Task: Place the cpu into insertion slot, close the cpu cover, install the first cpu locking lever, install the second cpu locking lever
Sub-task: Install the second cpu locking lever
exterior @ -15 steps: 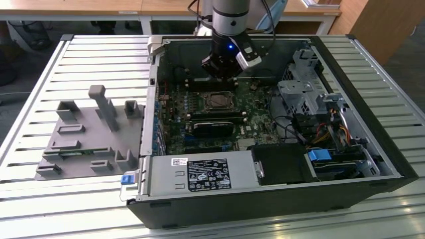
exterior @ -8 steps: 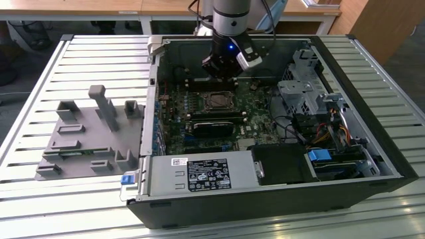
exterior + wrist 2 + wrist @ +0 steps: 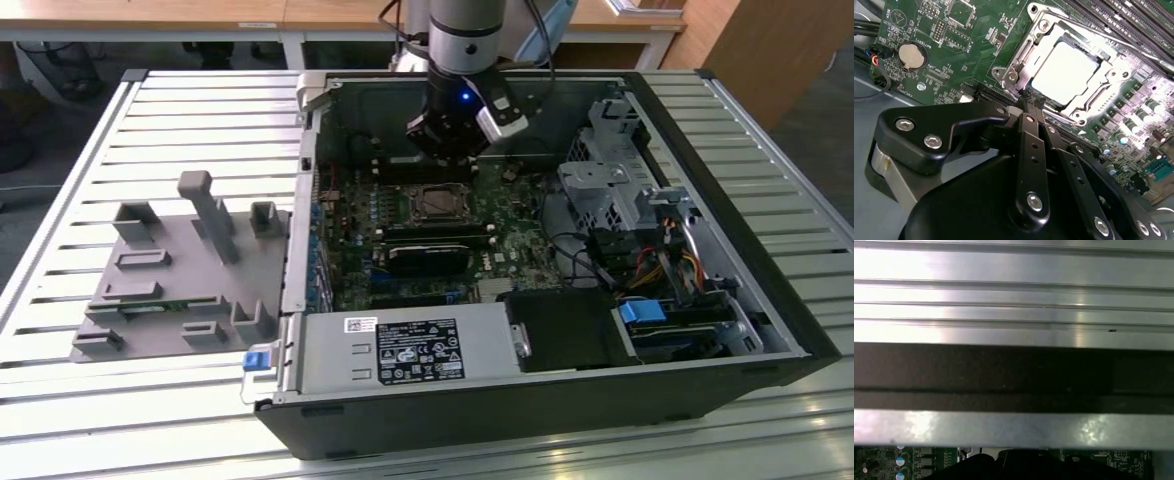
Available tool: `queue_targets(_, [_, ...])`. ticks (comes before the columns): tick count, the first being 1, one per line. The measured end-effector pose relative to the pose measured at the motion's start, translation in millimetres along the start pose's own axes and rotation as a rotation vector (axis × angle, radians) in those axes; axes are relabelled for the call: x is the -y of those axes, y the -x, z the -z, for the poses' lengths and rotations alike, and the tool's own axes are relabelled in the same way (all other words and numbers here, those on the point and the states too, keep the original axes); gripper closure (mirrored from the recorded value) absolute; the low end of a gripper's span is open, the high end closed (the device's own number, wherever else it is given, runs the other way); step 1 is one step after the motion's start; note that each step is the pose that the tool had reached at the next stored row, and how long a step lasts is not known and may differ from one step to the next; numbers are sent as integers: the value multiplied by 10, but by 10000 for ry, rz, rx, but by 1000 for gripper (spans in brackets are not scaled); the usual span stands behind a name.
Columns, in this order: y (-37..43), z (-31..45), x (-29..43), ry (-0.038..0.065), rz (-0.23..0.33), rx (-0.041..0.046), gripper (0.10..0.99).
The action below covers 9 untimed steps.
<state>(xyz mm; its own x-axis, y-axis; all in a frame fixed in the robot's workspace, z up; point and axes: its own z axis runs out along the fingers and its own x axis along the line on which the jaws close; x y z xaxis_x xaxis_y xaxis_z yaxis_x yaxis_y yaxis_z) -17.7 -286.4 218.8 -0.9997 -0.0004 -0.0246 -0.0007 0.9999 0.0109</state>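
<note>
Open computer case (image 3: 747,300) on a slatted metal table (image 3: 160,110). The gripper (image 3: 445,150) hangs inside the case just above the green circuit board (image 3: 521,215). In the second wrist view its fingers (image 3: 1030,107) are drawn together, tips meeting at the edge of the insertion slot (image 3: 1019,60), with nothing seen between them. The cpu (image 3: 1064,71) lies seated in that slot, its pale metal top facing up, directly beyond the fingertips. The cpu cover (image 3: 1104,90) lies closed around it as a silver frame. In the exterior view the slot (image 3: 438,203) sits just below the gripper. A white label (image 3: 418,352) on the power supply (image 3: 320,355) carries print too small to read. A grey fixture (image 3: 174,290) stands on the exterior view's left.
</note>
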Motion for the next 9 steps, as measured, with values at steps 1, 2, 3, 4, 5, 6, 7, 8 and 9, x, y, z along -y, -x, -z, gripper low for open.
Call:
queue_targets(1, [1, 0, 4, 1, 0, 0, 980])
queue_targets(2, [2, 0, 10, 1, 0, 1, 980])
queue_targets(3, [3, 0, 13, 0, 0, 0, 980])
queue_targets(4, [3, 0, 14, 1, 0, 0, 980])
queue_targets(5, [3, 0, 14, 0, -1, 0, 980])
queue_targets(6, [3, 4, 15, -4, -1, -2, 980])
queue_targets(7, [3, 12, 15, -2, 0, -1, 980])
queue_targets(8, [4, 29, 15, -1, 0, 0, 980])
queue_targets(9, [4, 52, 14, -1, 0, 0, 980])
